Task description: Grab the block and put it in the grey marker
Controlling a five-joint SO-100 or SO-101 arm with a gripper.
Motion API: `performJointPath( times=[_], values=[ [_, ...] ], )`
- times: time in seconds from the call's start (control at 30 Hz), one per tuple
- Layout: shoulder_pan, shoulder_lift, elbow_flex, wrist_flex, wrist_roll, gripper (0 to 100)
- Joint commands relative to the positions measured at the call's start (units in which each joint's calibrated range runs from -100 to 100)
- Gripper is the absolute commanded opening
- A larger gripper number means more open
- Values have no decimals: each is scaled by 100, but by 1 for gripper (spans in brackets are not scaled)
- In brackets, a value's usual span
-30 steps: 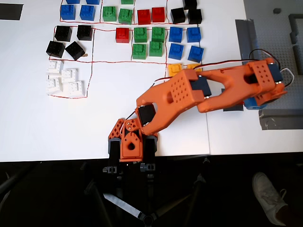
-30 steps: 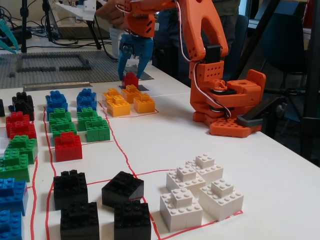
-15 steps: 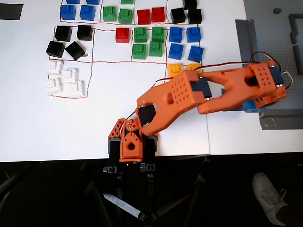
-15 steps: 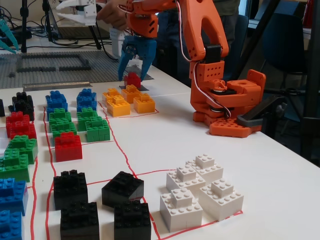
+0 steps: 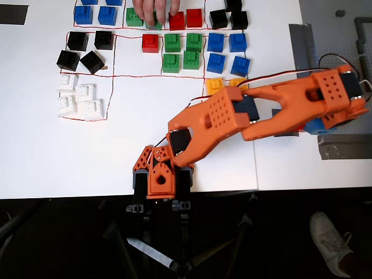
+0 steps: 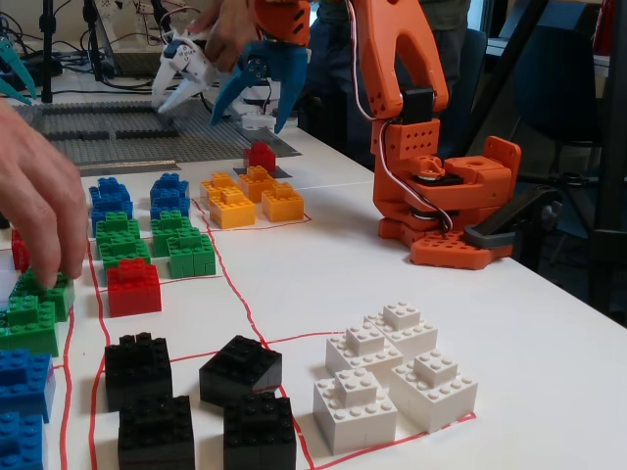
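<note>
Block placement looks done, judging by these views. On the table (image 6: 323, 284) a person's hand (image 6: 39, 211) reaches into the green blocks (image 6: 34, 304). The tool (image 6: 263, 93) hangs open and empty above the block (image 6: 260, 157), which rests on the grey marker (image 6: 280, 172).

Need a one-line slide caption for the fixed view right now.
Red block sits on the grey marker with the open gripper above it, while a hand touches green blocks.
</note>
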Motion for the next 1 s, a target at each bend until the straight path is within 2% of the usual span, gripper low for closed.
performJointPath(
  times=[0.0, 0.13, 0.23, 0.37, 0.6, 0.97],
  values=[
    [-145, -1571, -300, 553, -59, 34],
    [-719, -2296, 554, 1133, -415, 24],
    [-1401, -2978, 1362, 1361, -884, 13],
    [-2524, -3773, 2369, 1386, -1607, 5],
    [-4338, -4092, 3078, 1369, -2706, 2],
    [-6676, -4109, 3268, 1165, -4093, 0]
  ],
)
